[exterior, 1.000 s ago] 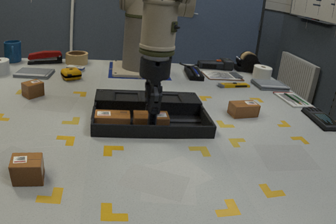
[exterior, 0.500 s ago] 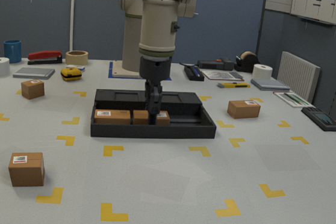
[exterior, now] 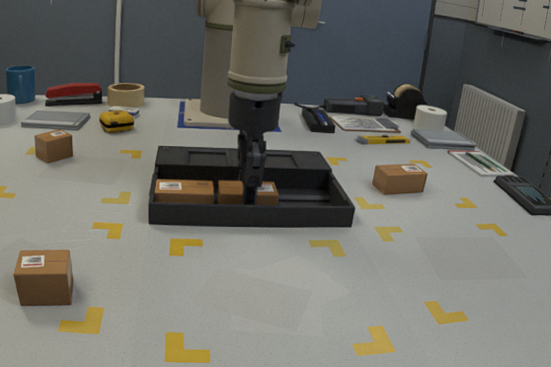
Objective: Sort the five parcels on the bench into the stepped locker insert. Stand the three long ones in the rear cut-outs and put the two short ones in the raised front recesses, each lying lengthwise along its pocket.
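A long brown parcel (exterior: 248, 193) lies lengthwise in the middle of the black stepped locker insert (exterior: 249, 188), and a second labelled parcel (exterior: 184, 191) lies in the pocket to its left, apart from it. Three more parcels sit on the bench: one at the near left (exterior: 44, 276), one at the far left (exterior: 53, 145), one to the right of the insert (exterior: 399, 178). The rear pockets of the insert are empty. My gripper (exterior: 251, 191) reaches straight down over the middle parcel and is closed on it.
Behind the insert stands the arm's base (exterior: 217, 53) on a blue mat, with a stapler (exterior: 74, 93), tape roll (exterior: 126, 94) and yellow tape measure (exterior: 116, 121) at the far left. Tools, papers and a paper roll (exterior: 430, 117) line the far right. Yellow corner marks dot the bench.
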Action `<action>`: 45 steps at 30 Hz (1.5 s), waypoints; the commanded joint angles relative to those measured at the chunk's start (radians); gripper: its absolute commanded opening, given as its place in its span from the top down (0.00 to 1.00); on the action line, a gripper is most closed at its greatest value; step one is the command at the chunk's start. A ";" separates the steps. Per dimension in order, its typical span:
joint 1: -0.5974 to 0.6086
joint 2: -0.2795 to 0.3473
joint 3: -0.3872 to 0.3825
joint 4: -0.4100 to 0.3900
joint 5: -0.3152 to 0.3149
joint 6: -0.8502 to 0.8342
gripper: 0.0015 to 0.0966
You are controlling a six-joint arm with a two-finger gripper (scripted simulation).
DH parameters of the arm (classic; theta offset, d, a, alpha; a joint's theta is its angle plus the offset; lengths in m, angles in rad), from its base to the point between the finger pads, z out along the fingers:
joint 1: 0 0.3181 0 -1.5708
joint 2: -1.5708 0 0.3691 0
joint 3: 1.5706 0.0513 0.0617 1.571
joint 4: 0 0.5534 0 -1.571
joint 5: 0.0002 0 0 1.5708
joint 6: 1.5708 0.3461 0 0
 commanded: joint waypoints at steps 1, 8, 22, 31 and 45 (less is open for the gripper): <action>0.000 -0.001 -0.001 -0.001 0.000 0.000 0.42; 0.000 -0.001 -0.001 -0.001 0.000 0.000 0.28; 0.000 -0.015 -0.004 -0.001 0.017 0.000 0.28; 0.003 -0.117 -0.042 -0.001 0.155 0.003 0.28; 0.006 -0.197 -0.113 -0.001 0.311 0.007 0.28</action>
